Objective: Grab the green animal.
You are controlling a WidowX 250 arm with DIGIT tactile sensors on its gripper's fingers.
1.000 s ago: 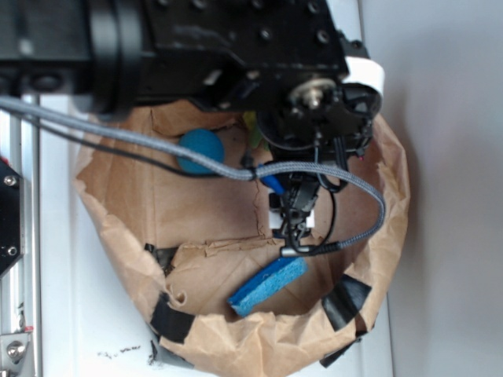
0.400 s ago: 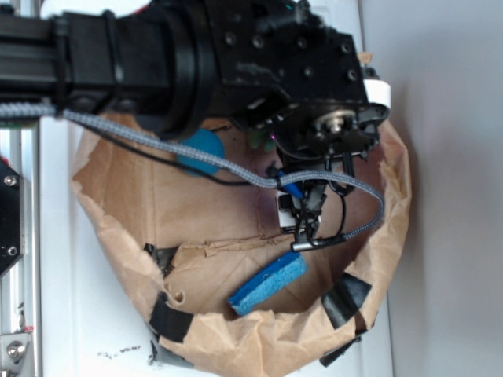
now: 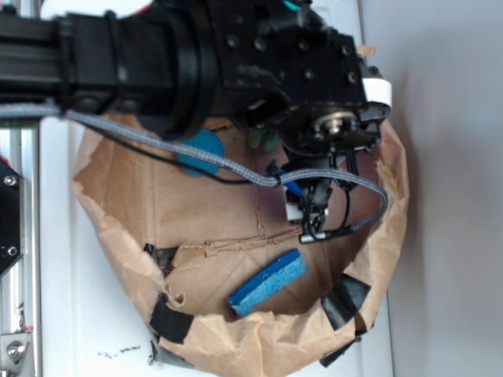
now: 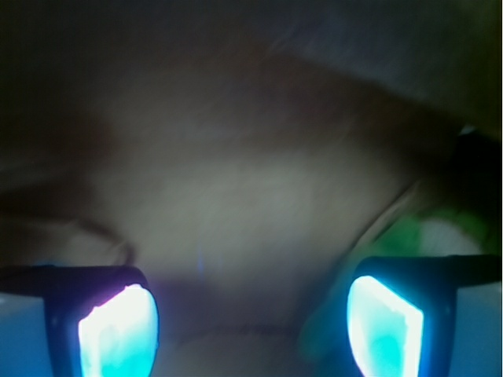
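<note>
The gripper is seen with its pads spread apart, nothing clamped between them. The green animal is glimpsed blurred just beside the right pad, near the far rim of the paper bag.

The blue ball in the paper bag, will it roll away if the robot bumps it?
Probably. The blue ball looks smooth and round, so a nudge would likely roll it. The crinkled brown paper bag wall around it should stop it soon. It looks light, though that's a guess.
</note>
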